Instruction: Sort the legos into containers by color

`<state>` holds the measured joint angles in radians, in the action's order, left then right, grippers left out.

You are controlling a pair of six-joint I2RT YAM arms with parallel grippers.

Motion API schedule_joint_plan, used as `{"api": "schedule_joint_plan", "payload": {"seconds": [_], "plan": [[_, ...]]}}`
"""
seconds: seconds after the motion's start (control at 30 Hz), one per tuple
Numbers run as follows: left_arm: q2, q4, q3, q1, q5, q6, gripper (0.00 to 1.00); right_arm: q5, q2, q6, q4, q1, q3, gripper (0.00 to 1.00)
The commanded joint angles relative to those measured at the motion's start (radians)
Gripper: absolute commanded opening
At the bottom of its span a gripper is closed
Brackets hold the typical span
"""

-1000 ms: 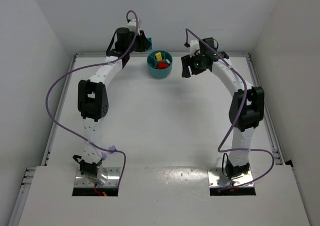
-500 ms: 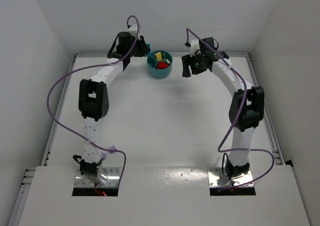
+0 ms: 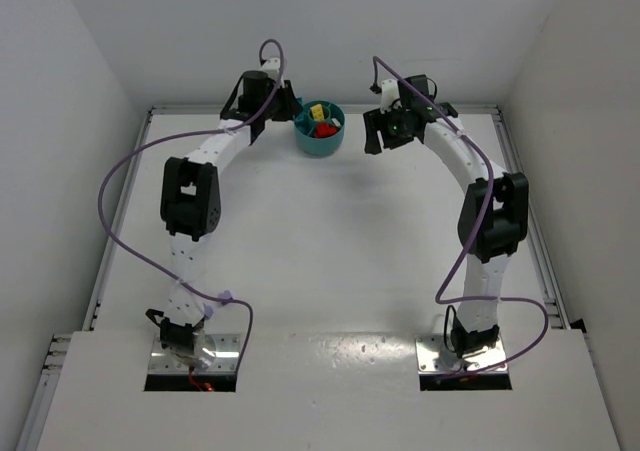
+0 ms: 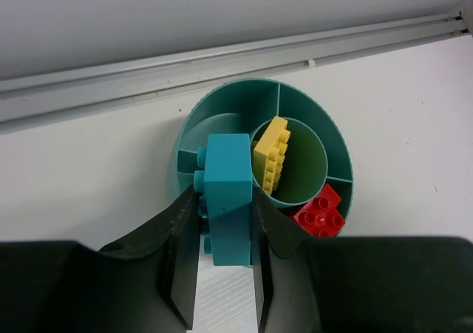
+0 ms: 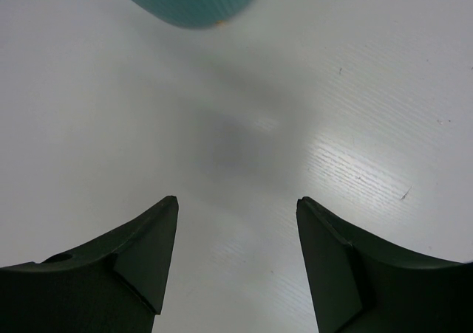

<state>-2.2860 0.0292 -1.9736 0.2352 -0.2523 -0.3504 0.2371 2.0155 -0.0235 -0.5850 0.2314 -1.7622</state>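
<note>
- Gripping a teal lego, left hand hangs over the 8 o'clock rim of the bowl.
- Yellow lego in centre ring (red lego at 4 o'clock).
- Right hand gapes empty above desk.

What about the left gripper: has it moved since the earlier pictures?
Yes. The left gripper, holding a teal brick, moved down, over the teal bowl.

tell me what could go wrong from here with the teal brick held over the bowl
1. The left end effector grips the teal brick where it overlaps the rim of the bowl and the wall of the central ring. Released here, it may perch on a wall or tip outside.
2. It might slide into the central ring with the yellow brick, mixing colors.
</note>
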Motion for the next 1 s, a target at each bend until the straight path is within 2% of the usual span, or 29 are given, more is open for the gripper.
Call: {"api": "schedule_joint_plan", "payload": {"seconds": [0.0,0.43,0.77,0.8,0.87,0.9,0.97], "plan": [[-0.026,-0.015,-0.014,0.021,0.014,-0.025,0.12,-0.007,-0.032,-0.01,0.016,0.003,-0.031,0.66],[-0.046,-0.006,-0.024,0.03,0.041,-0.075,0.19,-0.016,-0.032,-0.01,0.016,0.003,-0.031,0.66],[-0.046,0.023,-0.002,0.05,0.019,-0.075,0.21,-0.016,-0.041,-0.01,0.016,0.003,-0.022,0.66],[-0.046,0.023,-0.002,0.05,0.019,-0.075,0.24,-0.016,-0.041,-0.01,0.016,0.003,-0.022,0.66],[-0.046,0.044,-0.002,0.059,0.019,-0.084,0.38,-0.016,-0.041,-0.01,0.016,0.003,-0.022,0.66],[-0.035,0.044,-0.002,0.059,0.019,-0.084,0.53,-0.016,-0.041,-0.01,0.016,0.003,-0.022,0.66],[-0.035,0.044,0.007,0.059,0.019,-0.084,0.67,-0.016,-0.041,-0.01,0.016,0.003,-0.022,0.66]]}}
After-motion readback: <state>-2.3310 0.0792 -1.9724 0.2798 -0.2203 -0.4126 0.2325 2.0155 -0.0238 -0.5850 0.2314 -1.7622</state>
